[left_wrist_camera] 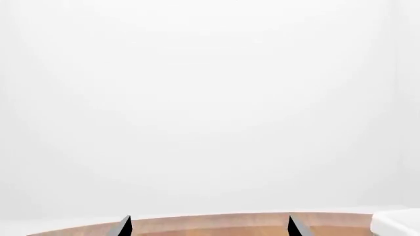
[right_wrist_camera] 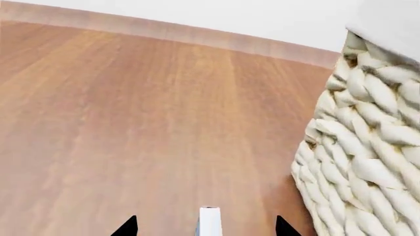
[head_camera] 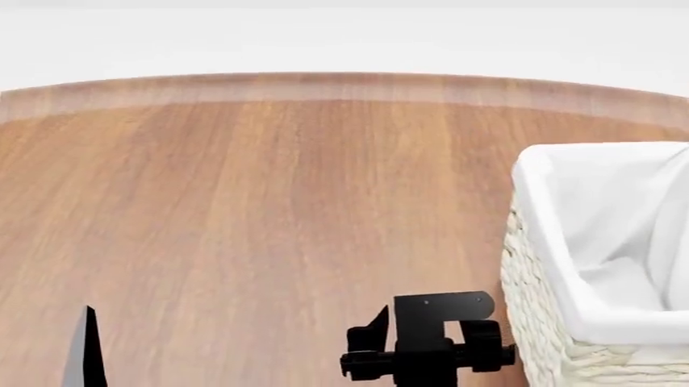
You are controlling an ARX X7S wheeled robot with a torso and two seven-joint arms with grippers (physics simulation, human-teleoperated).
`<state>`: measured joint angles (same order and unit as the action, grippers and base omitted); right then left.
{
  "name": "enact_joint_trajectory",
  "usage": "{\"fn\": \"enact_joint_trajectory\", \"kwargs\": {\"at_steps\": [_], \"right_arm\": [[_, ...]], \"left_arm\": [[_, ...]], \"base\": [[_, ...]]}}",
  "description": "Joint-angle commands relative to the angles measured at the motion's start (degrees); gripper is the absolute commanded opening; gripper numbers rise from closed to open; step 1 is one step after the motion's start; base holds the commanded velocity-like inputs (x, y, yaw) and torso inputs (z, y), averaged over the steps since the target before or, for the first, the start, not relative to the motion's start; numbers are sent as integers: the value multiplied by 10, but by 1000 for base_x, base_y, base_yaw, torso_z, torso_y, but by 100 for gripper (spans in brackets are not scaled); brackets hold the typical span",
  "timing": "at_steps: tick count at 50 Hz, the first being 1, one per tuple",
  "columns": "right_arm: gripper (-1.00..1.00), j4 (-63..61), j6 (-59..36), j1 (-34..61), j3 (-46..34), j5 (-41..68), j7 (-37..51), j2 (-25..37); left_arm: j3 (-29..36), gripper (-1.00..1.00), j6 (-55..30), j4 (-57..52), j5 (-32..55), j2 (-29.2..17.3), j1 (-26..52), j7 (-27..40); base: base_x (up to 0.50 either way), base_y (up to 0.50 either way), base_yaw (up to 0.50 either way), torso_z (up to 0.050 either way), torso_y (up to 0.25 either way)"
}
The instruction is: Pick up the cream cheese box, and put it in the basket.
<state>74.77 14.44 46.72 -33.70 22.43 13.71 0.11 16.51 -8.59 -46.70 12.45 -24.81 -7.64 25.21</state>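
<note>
The cream cheese box [right_wrist_camera: 210, 222] shows in the right wrist view only as a thin white edge standing between the fingertips of my right gripper [right_wrist_camera: 204, 227]. The jaws are open, with a clear gap to the box on each side. In the head view my right gripper [head_camera: 425, 351] hangs low over the wooden table just left of the basket [head_camera: 538, 266], and the box is hidden behind it. The basket's woven wall [right_wrist_camera: 354, 162] is close beside this gripper. My left gripper [left_wrist_camera: 208, 227] is open and empty; one of its fingers [head_camera: 89, 347] shows at the near left.
The wooden table [head_camera: 269, 201] stretches to its far edge [head_camera: 323, 85], with a white background beyond. A white cloth liner [head_camera: 603, 210] folds over the basket's rim. A white corner [left_wrist_camera: 397, 223] shows beside the left gripper.
</note>
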Motion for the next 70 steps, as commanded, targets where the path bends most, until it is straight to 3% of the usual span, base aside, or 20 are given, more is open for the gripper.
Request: {"fn": "enact_joint_trajectory", "kwargs": {"at_steps": [1, 30, 31, 45, 55, 64, 70], "right_arm": [[100, 2, -4, -8, 22, -19, -2, 0], [100, 2, -22, -36, 118, -100, -13, 0], [-100, 2, -21, -36, 119, -101, -13, 0], [-100, 2, -12, -32, 132, -113, -17, 0], [-100, -17, 11, 8, 65, -64, -7, 1], [-100, -486, -230, -80, 41, -53, 74, 96], [-100, -616, -296, -91, 37, -45, 95, 121]], "left_arm": [[2, 100, 3, 1, 2, -2, 0, 0], [5, 100, 18, -1, 1, -4, -1, 4], [5, 100, 19, -1, 1, -4, -1, 4], [6, 100, 20, 0, 3, -6, -1, 5], [10, 100, 23, 2, 3, -8, -1, 3], [13, 100, 18, 2, 5, -11, 0, 2], [18, 100, 14, 0, 2, -13, 1, 1]], "base": [[0, 0, 0, 0, -113], [0, 0, 0, 0, -61], [0, 0, 0, 0, 0], [0, 0, 0, 0, 0], [0, 0, 0, 0, 0], [0, 0, 0, 0, 82], [0, 0, 0, 0, 250]]}}
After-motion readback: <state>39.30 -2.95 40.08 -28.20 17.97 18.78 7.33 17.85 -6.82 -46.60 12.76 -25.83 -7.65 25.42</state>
